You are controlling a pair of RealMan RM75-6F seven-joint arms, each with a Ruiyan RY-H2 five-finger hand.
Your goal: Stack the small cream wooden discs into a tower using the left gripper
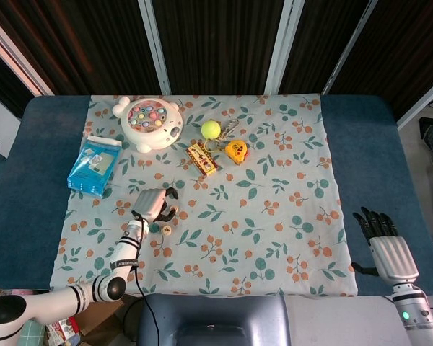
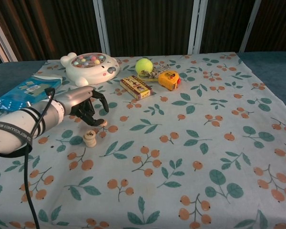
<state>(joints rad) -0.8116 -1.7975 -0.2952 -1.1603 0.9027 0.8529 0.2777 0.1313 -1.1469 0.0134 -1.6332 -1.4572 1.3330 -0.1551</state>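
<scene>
A short stack of cream wooden discs stands on the floral cloth, also seen as the stack in the head view. A single cream disc lies just behind it, to the right. My left hand hovers over that single disc with its fingers curled down and apart, the fingertips at the disc's left edge. I see no grip on it. From the head view the left hand covers part of that disc. My right hand hovers at the table's right front edge, fingers straight.
A white fishing toy and a blue packet lie behind and left of the left hand. A small printed box, a tennis ball and a yellow tape measure sit at the back centre.
</scene>
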